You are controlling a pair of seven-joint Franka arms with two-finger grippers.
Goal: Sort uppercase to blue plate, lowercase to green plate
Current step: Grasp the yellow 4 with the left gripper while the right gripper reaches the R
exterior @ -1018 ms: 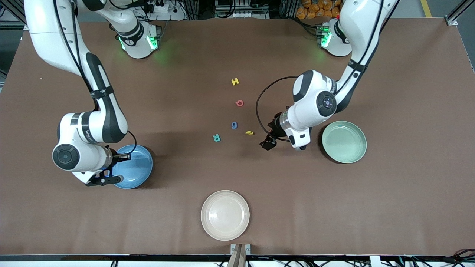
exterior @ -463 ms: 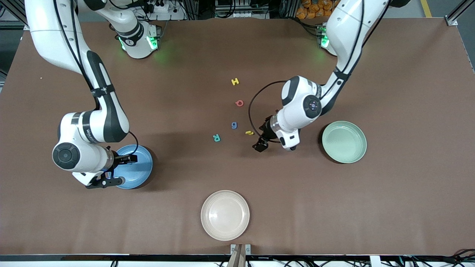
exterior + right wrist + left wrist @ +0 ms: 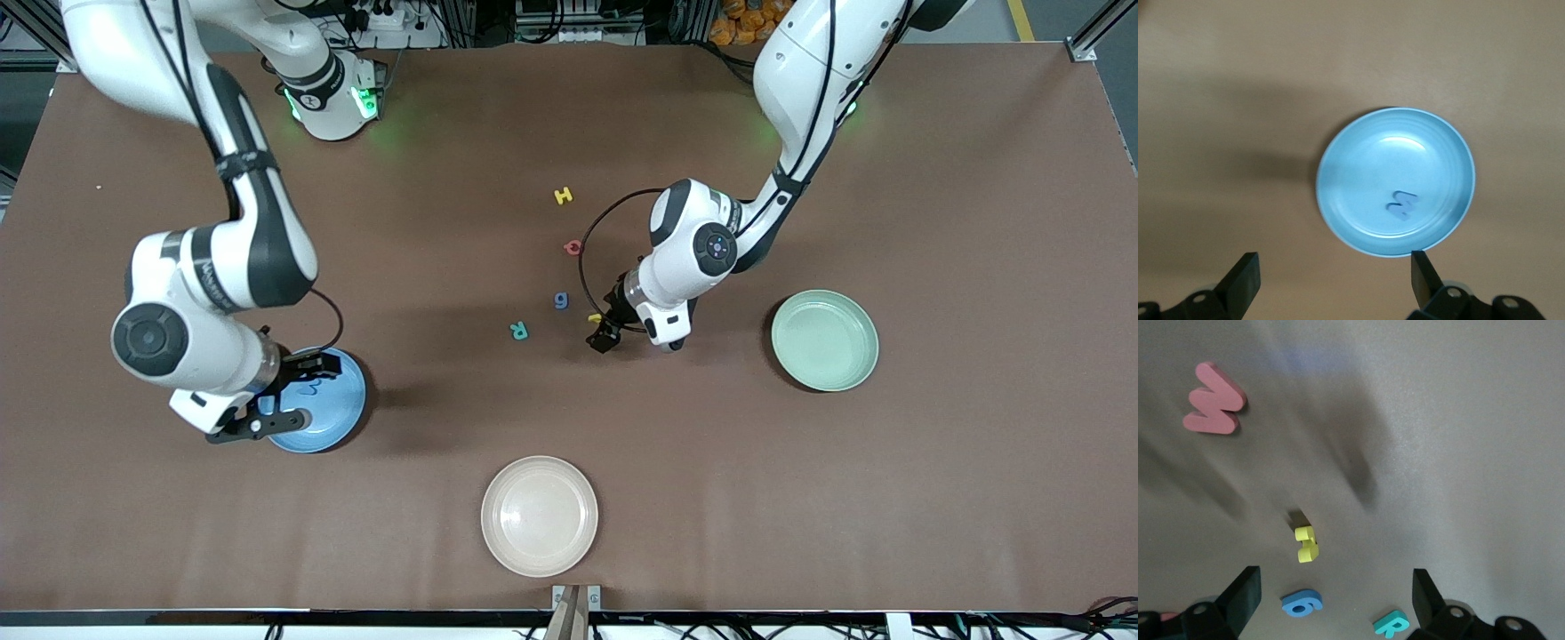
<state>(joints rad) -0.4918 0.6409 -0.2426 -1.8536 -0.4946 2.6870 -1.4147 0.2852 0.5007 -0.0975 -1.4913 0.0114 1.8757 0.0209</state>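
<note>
1. Front view:
   - The right gripper [image 3: 298,392] hangs over the round glossy sky-blue plate [image 3: 354,411], low in the frame at the right arm's end of the table. Its fingers are spread and empty.
   - A small blue foam M [image 3: 308,388] lies on that plate.
   - The left gripper [image 3: 607,325], fingers parted, is over the tiny yellow foam h [image 3: 593,317] at mid-frame.
   - Near it lie the blue foam g [image 3: 561,300], the teal foam R [image 3: 519,332], the red foam Q [image 3: 573,247] and, higher in the frame, the yellow foam H [image 3: 563,196].
   - The pale mint-green plate [image 3: 867,342] is empty, toward the left arm's end.
   - A cream-white plate [image 3: 498,516] sits at the lower middle.

2. Left wrist view:
   - The open fingers [image 3: 1239,597] hold nothing.
   - The h [image 3: 1307,543] is close to the g [image 3: 1301,603], with the R [image 3: 1391,625] near and a red foam w [image 3: 1215,399] well apart.
   - The step looks like picking up the h. To do it well, centre the jaws on it, keep clear of the g, come straight down, then close.

3. Right wrist view:
   - The M [image 3: 1403,203] rests inside the blue plate [image 3: 1338,223].
   - The fingers [image 3: 1241,277] are wide apart, so this arm is free for another capital.
</note>
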